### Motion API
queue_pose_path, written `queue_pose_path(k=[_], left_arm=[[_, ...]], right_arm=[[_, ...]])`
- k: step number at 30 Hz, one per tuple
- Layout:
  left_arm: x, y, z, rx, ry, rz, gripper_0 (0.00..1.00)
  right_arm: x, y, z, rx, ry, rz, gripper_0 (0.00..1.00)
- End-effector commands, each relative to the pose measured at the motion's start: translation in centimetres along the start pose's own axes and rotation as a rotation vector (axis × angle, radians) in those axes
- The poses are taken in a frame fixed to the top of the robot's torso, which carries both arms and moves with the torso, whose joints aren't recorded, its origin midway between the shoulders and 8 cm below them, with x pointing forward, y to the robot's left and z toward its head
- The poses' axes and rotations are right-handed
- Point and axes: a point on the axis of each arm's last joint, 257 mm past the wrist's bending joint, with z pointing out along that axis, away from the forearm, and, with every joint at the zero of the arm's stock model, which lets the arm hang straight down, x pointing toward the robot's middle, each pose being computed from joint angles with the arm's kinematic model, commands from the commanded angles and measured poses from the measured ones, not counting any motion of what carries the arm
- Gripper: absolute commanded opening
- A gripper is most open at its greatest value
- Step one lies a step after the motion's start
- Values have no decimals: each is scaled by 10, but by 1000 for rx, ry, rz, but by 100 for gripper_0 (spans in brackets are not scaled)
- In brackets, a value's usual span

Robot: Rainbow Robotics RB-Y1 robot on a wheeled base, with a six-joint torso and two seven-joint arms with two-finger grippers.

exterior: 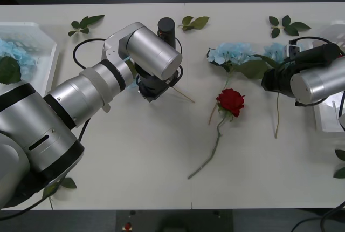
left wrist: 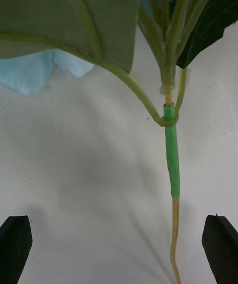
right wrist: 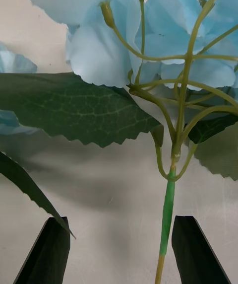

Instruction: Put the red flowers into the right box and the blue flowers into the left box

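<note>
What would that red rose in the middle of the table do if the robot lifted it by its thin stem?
The red rose would probably droop head-down: its bloom looks big against a long, thin stem. That stem already lies in a curve, so it likely flexes rather than staying stiff. It seems light, being cloth-like petals and a wiry stalk, and unlikely to roll.

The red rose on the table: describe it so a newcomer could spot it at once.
Start at the white table and look right of its middle, below the blue flowers. The red rose lies there, its stem trailing down-left. It is the single deep-red bloom among pale blue ones.
</note>
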Motion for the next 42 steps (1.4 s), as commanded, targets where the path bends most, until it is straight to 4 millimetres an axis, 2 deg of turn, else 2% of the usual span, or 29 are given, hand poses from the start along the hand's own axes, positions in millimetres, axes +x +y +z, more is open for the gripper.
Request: queue_pose_path(k=[1,12,14,17,19,21,22,24,25,27,29,32,37,42], left_arm=[[4,-21,-13,32,-10,38,100],[6,-13,-11,1,-13,48,100],[6,-13,-11,3,-13,51,100],[5,-12,-10,0,-15,49,100],[5,-12,-10,-1,-14,50,99],[6,-12,-10,-2,-12,50,89],[6,-12,-10,-3,-13,53,80],[5,-9,-9,-9,-13,51,69],[5,-8,-8,-13,-16,57,57],[5,-7,-6,-14,-23,64,42],[7,-5,-1,-16,-36,84,2],[5,-2,1,-22,-44,92,0],[1,-9,-4,-9,-52,102,0],[-4,-21,-17,21,-84,145,0]], right_arm=[[-17,-2,-2,5,-36,-16,60],[-13,-4,5,16,-32,-30,59],[-12,-3,6,15,-31,-33,47],[-12,-5,7,17,-31,-35,23],[-11,-5,8,17,-32,-36,20],[-12,-5,9,16,-36,-39,18],[-12,-5,9,15,-37,-41,15],[-12,-6,10,16,-37,-43,11],[-12,-6,11,14,-40,-44,6],[-12,-6,11,15,-40,-46,2],[-13,-6,11,15,-40,-49,0],[-14,-7,12,17,-38,-48,0],[-22,-11,8,4,-42,-31,0],[-41,-18,-9,-61,-45,24,0]])
